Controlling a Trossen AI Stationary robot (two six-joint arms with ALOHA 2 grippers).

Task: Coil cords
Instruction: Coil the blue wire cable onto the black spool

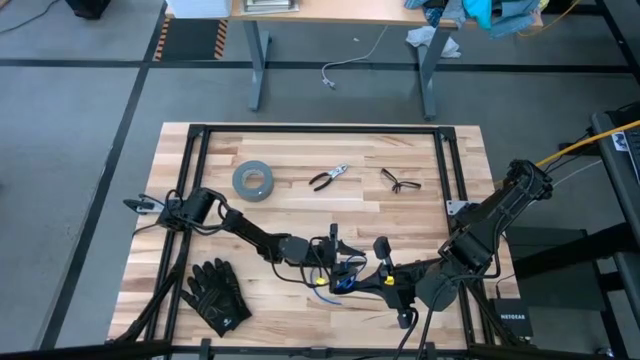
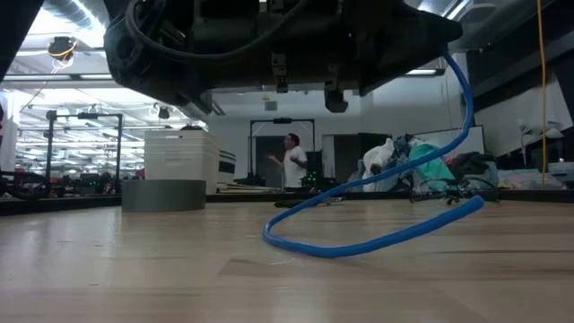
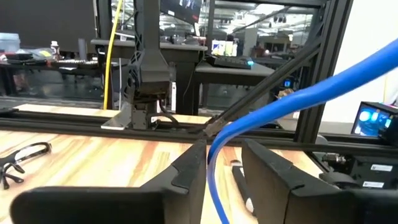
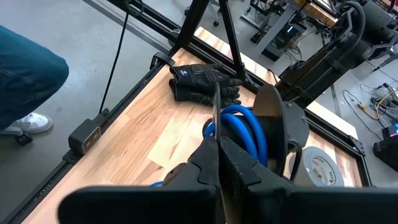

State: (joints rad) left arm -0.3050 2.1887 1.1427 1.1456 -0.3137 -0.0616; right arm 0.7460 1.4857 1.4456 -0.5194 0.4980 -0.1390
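Note:
The cords are a blue cable. In the right wrist view they make a small round bundle (image 4: 239, 127). In the low view a blue loop (image 2: 359, 244) lies on the table and rises to the grippers. My left gripper (image 3: 224, 168) points level at the near middle of the table (image 1: 336, 252). It is open, with a finger on either side of the blue cable (image 3: 292, 102), and I see a gap beside the cable. My right gripper (image 4: 219, 152) is shut, close to the right of it (image 1: 378, 268). Its fingertips point toward the blue bundle. The fingers slant downward from the table's right side.
Black gloves (image 1: 215, 295) lie at the near left. A grey tape roll (image 1: 253, 180), pliers (image 1: 328, 178) and glasses (image 1: 400, 181) lie toward the far side. A black frame (image 1: 320, 130) runs around the table top. A person stands in the room beyond.

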